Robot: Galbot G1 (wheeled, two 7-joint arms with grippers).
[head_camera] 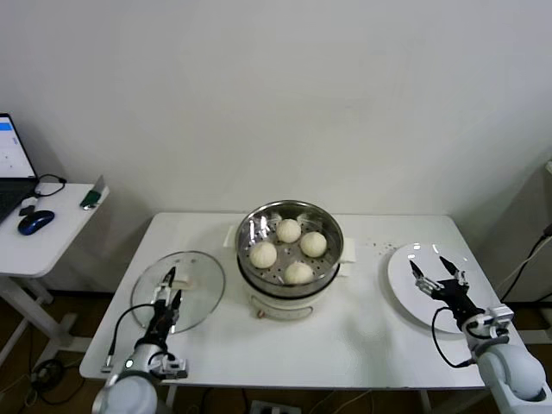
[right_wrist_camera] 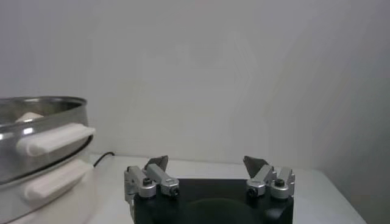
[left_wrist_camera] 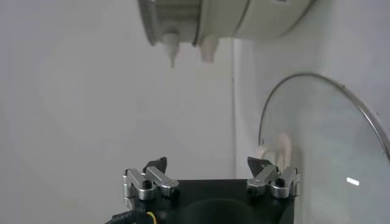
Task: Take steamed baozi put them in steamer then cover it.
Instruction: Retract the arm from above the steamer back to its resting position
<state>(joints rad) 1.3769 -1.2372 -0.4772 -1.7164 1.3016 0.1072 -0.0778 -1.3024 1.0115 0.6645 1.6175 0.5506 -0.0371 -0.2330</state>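
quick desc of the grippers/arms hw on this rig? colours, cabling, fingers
Both alike: left gripper and right gripper have black pointed fingertips on silver metal links with dark screws, mounted on a black block. Black cables loop alongside each. Arm shells are rounded light grey; the left shows a small green light.

Black fingers (right_wrist_camera: pixel 157 163), silver screwed knuckles, grey forearms

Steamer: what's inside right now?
The steamer holds four baozi on its perforated tray, uncovered. Below the tray is hidden. The glass lid lies on the table beside it.
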